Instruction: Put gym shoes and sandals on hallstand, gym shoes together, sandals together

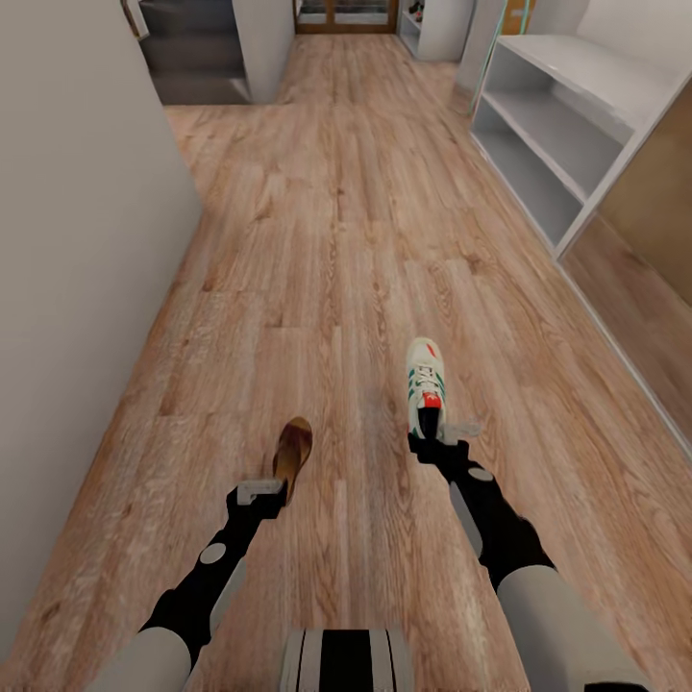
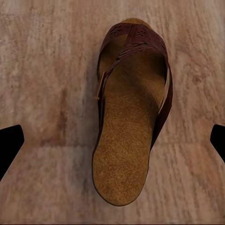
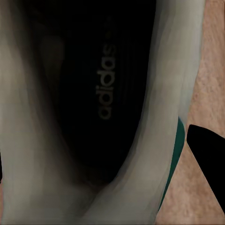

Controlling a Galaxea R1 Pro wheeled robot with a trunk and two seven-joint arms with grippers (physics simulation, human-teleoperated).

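One brown sandal (image 1: 292, 450) lies flat on the wood-plank corridor floor (image 1: 336, 240), just ahead of my left gripper (image 1: 261, 492). In the left wrist view the sandal (image 2: 129, 122) lies between the wide-apart fingertips (image 2: 10, 145) of the open left gripper (image 2: 112, 143), with nothing touching it. A white sneaker (image 1: 424, 383) with green stripes and a red heel stands on the floor. My right gripper (image 1: 437, 437) is at its heel, open, with fingers on either side. Up close I see the sneaker's dark insole (image 3: 108, 93) and one finger (image 3: 208, 159) outside its wall. The second sneaker and sandal are out of view. The hallstand (image 1: 567, 125) stands far right.
A grey wall (image 1: 86, 240) runs along the left side of the corridor. A dark opening (image 1: 192, 48) is at the far left and a wooden door (image 1: 346, 14) at the far end. Open floor lies between the shoes and the rack.
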